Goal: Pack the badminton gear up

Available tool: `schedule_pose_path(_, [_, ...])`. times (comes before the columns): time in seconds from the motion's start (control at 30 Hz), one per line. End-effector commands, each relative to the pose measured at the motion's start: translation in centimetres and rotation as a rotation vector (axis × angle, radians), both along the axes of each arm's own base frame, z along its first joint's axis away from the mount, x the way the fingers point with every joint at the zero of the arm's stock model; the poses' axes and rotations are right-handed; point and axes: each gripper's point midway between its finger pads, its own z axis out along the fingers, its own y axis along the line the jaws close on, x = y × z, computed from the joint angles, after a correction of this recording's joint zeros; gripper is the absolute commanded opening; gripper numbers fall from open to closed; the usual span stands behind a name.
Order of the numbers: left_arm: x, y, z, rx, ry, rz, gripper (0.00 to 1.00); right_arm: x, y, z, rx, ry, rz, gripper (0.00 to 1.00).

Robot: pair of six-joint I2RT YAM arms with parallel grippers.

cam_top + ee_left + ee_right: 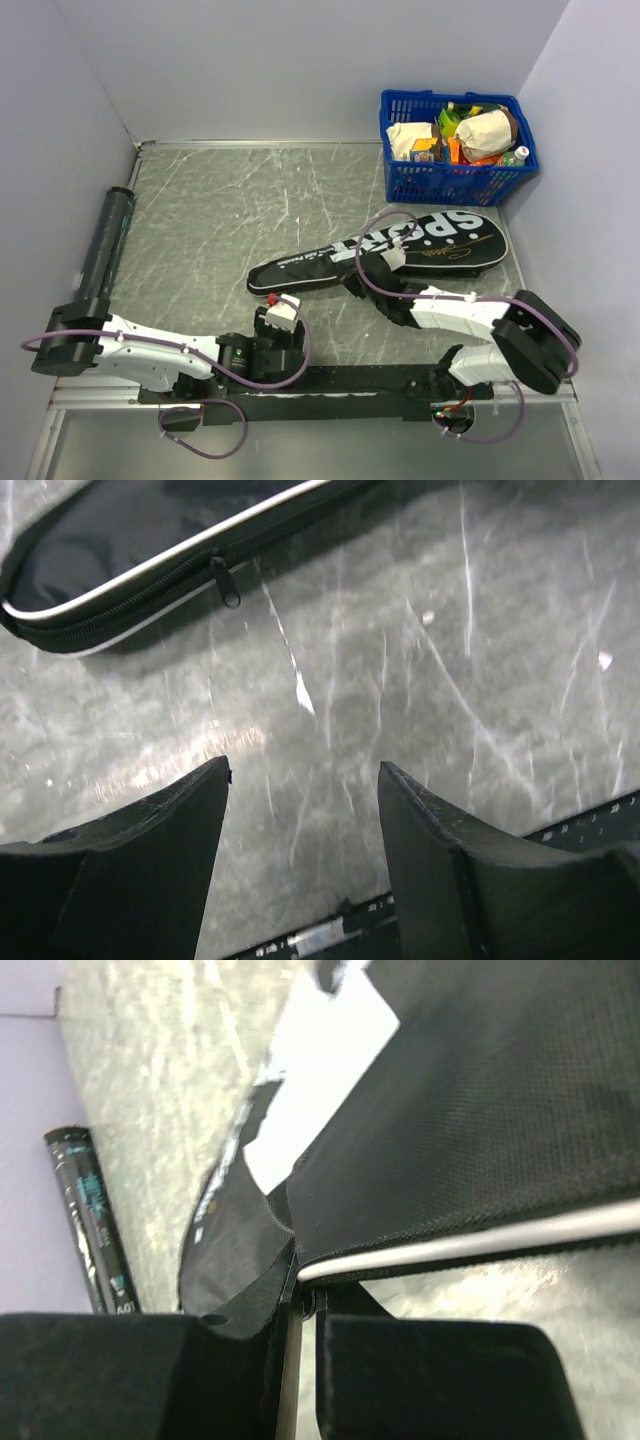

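Right wrist: R gripper (300,1305) nipping bag (480,1110) edge | L gripper (303,780) wide

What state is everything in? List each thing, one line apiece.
bag: lying flat on the table, zip closed where visible, edge pinched.
tube: lying on its side at the table's left edge.
basket: upright, full of groceries.
left gripper: open, empty, over bare table.
right gripper: shut on the bag's edge.
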Motion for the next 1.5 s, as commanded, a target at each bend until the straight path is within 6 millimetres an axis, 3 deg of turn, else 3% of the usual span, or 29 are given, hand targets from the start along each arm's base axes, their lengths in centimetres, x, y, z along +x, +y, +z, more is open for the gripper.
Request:
schedule_pose_path(0.0, [1.7, -0.8, 3.2, -0.106, -0.05, 0.03, 0.66, 1.1, -1.1, 5.1, -0.054, -0.118, -0.004, 0.0])
schedule_pose_path(0.13, [3.4, -0.4, 4.2, -0.146, -0.073, 0.05, 0.67, 0.7, -1.6, 6.3, -0.051, -0.135, 0.0, 0.0])
schedule_pose_path(0.27, [4.6, -1.5, 5.3, -0.224, -0.082, 0.008, 0.67, 0.5, -1.7, 7.1, -0.041, -0.15, 0.007, 0.0])
schedule_pose_path(0.5, [6.1, -2.5, 5.0, -0.268, -0.033, -0.016, 0.66, 0.1, -1.9, 8.1, -0.019, -0.171, 0.012, 0.0])
schedule_pose_path(0.73, [6.2, -4.2, 4.4, -0.254, -0.006, -0.041, 0.64, -0.1, -2.1, 8.3, -0.018, -0.177, 0.014, 0.0])
schedule_pose_path(1.47, [8.3, -3.1, 3.5, -0.256, -0.016, -0.027, 0.59, -0.3, -1.4, 8.8, 0.02, -0.187, 0.043, 0.0])
